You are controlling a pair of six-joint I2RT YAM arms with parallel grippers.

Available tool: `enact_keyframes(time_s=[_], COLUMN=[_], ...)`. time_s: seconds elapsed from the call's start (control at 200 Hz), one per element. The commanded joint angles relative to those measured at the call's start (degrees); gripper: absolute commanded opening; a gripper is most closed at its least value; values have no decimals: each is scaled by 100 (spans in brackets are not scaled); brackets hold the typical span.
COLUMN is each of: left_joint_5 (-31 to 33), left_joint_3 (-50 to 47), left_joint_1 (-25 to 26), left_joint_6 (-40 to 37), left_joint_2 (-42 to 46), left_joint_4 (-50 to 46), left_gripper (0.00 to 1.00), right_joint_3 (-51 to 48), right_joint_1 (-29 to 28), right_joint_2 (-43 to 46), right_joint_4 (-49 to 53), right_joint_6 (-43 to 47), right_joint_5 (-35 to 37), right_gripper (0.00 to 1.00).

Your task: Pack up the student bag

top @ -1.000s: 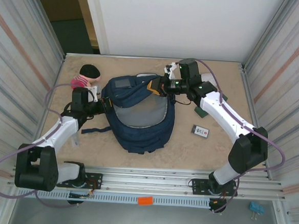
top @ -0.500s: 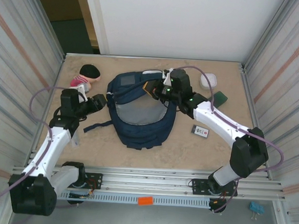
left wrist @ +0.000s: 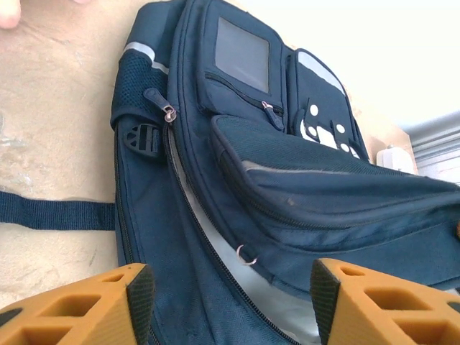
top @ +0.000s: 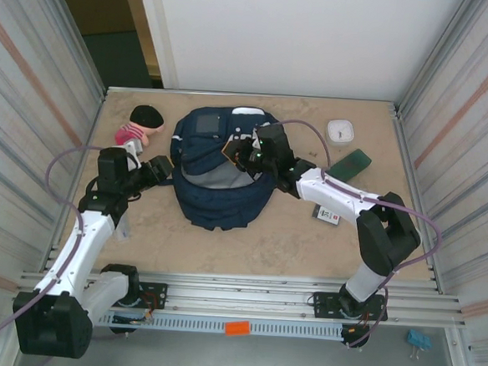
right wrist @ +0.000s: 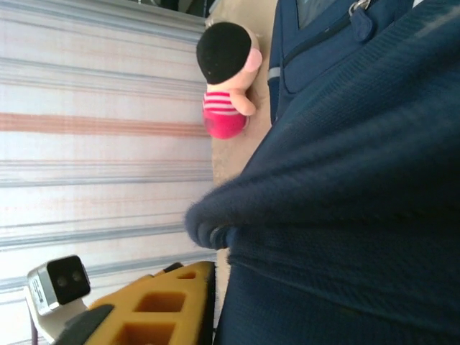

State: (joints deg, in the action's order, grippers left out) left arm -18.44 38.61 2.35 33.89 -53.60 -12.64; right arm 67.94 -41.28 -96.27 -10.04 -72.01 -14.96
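Note:
The student bag (top: pixel 219 181), a navy-blue backpack with white stripes, lies in the middle of the table with its front pocket toward the far wall. My left gripper (top: pixel 163 171) is at the bag's left side and stands open; in the left wrist view its orange fingers (left wrist: pixel 108 305) frame the bag's zip (left wrist: pixel 215 251) with nothing between them. My right gripper (top: pixel 236 151) holds the bag's top flap up by its edge. In the right wrist view one yellow finger (right wrist: pixel 165 309) lies against dark blue fabric (right wrist: pixel 345 180); the other finger is hidden behind it.
A small doll (top: pixel 139 124) with a black cap and pink striped body stands left of the bag. A white round box (top: pixel 341 131), a green case (top: pixel 350 164) and a small card (top: pixel 327 214) lie to the right. A bag strap (left wrist: pixel 50 213) trails on the table.
The left gripper opened, let go of the bag's edge and drew back. The right gripper moved left with the flap, and the bag shifted toward the far left with its opening narrower.

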Motion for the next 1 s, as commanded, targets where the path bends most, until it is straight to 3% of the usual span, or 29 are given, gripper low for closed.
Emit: enact_keyframes(time_s=[0.0,0.2,0.571,0.827,0.997], left_joint_5=[-157,-212,-264,-314,-292], left_joint_3=[-64,-46,40,174,337], left_joint_1=[-6,-6,-6,-6,158], left_joint_6=[143,228,179,127,46], left_joint_2=[-95,-193,-335,-348,-449], left_joint_4=[26,65,57,-70,-154], left_gripper=[61,61,61,61,61], right_joint_3=[-41,-2,360,562,619], right_joint_1=[-56,-43,-35,30,485], right_joint_2=[122,347,579,1055,1445], right_joint_4=[120,1035,2796,4270,5390], right_joint_6=[-89,-5,434,1160,1766], right_joint_5=[37,-181,-523,-209,112], right_gripper=[29,45,53,63,66])
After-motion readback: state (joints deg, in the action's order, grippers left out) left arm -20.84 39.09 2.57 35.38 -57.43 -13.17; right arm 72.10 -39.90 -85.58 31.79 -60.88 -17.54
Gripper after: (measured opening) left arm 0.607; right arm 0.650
